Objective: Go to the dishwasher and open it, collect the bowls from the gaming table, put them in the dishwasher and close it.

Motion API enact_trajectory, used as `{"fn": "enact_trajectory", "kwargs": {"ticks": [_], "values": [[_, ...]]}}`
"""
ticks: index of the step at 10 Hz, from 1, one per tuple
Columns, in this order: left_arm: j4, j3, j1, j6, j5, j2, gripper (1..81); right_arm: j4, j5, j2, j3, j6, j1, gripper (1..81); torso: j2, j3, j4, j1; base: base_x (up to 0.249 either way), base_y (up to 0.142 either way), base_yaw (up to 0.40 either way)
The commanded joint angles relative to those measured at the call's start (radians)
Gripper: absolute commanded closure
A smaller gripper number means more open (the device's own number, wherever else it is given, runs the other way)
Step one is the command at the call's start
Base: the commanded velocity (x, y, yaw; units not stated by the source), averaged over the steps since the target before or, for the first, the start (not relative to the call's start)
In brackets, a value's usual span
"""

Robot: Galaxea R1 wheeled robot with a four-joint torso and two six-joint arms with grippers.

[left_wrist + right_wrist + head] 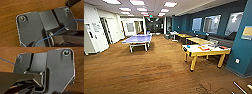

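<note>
I see the gaming table [205,51] at the right of my head view, with a blue bowl [188,46] on its near end. A blue ping-pong table [137,39] stands left of the middle on brown carpet [146,72]. I cannot tell if my grippers are wide or narrow.

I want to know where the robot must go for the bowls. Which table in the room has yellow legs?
The gaming table at the right, nearest the camera; the blue ping-pong table at the left stands on white legs.
</note>
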Motion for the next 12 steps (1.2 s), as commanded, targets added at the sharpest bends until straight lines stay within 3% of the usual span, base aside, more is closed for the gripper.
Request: {"fn": "enact_trajectory", "kwargs": {"ticks": [1,12], "values": [[-0.005,0.000,-0.051,-0.002,0.046,0.001,1.0,0.003,-0.051,0.005,0.006,-0.004,0.050,1.0,0.000,0.000,0.000,0.000,0.201,0.000,0.000],[-0.020,-0.002,-0.051,-0.005,0.041,0.012,1.0,0.001,-0.056,0.006,0.009,-0.004,0.053,1.0,0.000,0.000,0.000,0.000,0.216,0.000,0.000]]}}
